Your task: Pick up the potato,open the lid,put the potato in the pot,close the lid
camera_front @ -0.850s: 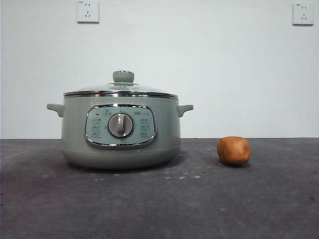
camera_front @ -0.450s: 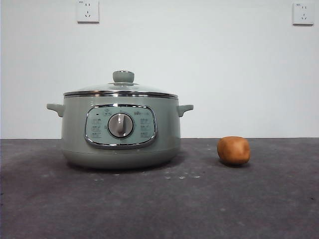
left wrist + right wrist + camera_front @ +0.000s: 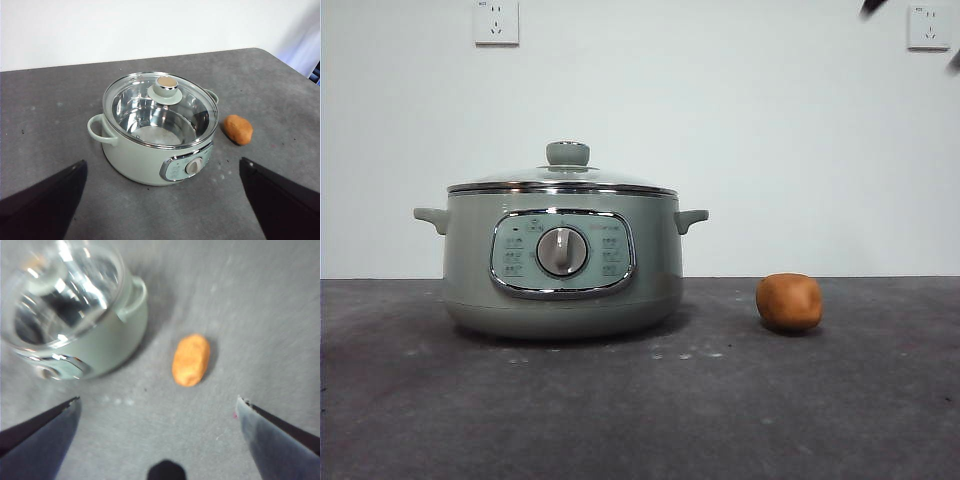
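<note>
Fig.: nothing done yet. Potato (image 3: 789, 301) on table beside pot (image 3: 560, 265), lid (image 3: 161, 102) shut. Your right gripper (image 3: 157, 405) wide open, empty, high up to the right of potato; left gripper (image 3: 162, 172) likewise, waiting.

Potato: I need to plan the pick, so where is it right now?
The potato lies on the dark table, right of the pot in the front view, apart from it and untouched; the right gripper hangs open high up to the right of it.

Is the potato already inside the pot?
No, the potato lies on the table beside the pot, whose lid is on and whose steel bowl looks empty in the left wrist view.
</note>
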`<state>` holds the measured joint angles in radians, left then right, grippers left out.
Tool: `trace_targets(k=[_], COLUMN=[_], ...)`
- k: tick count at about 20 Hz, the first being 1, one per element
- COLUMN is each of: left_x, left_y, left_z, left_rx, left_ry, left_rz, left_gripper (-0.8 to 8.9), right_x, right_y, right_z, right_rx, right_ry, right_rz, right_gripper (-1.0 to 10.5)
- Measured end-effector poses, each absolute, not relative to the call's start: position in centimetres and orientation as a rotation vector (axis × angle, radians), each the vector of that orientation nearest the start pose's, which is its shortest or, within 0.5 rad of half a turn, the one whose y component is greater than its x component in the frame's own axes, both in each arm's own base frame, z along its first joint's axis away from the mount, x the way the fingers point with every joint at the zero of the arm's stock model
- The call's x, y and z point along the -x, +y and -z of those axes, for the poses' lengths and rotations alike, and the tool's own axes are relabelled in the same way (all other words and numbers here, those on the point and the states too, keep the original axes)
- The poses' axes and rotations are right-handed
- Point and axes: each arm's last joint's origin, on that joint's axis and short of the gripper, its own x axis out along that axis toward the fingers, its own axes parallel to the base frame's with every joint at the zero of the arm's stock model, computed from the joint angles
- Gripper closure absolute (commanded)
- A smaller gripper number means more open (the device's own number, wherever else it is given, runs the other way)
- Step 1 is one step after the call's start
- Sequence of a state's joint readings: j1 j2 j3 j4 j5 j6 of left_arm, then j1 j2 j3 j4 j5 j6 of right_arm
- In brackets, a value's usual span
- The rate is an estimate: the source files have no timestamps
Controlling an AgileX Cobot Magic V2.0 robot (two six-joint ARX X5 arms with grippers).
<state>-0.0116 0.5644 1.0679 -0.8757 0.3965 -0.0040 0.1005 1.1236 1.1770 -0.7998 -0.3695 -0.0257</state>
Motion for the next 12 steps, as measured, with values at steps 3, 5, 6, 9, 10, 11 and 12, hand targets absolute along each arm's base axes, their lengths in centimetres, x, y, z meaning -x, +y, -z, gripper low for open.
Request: trace_targets(k=[3, 5, 6, 9, 10, 11, 12], left_x=[-7.1, -7.1, -7.2, -7.3, -7.4, -7.4, -7.4], left_y=[-1.2, -1.2, -1.2, -1.2, -1.2, -1.2, -1.2], left_z=[-38.1, -38.1, -38.1, -38.1, -38.0, -38.0, -38.0], left_rx=[0.076, 0.077, 0.077, 0.078, 0.078, 0.078, 0.079], left_ry=[0.369, 0.372, 0.374, 0.38, 0.381, 0.383, 0.384], left_rz=[0.403, 0.403, 0.402, 0.402, 0.402, 0.402, 0.402], left_gripper=[1.45, 1.45, 1.45, 1.45, 1.45, 1.45, 1.45], right_x=[-26.2, -29.0, -30.3, -33.9, -34.7, -35.6, -36.3], right_y=[5.1, 6.5, 7.1, 9.2, 9.8, 10.4, 10.8], right_z=[-32.8, -31.2, -30.4, -28.6, -28.1, -27.4, -26.8], right_rx=[-0.035, -0.008, 0.005, 0.057, 0.066, 0.075, 0.08], right_ry=[0.817, 0.891, 0.92, 0.974, 0.984, 1.001, 1.013], right_rz=[-0.441, -0.432, -0.429, -0.406, -0.409, -0.409, -0.41], right_gripper=[2.9, 2.9, 2.9, 2.9, 2.9, 2.9, 2.9])
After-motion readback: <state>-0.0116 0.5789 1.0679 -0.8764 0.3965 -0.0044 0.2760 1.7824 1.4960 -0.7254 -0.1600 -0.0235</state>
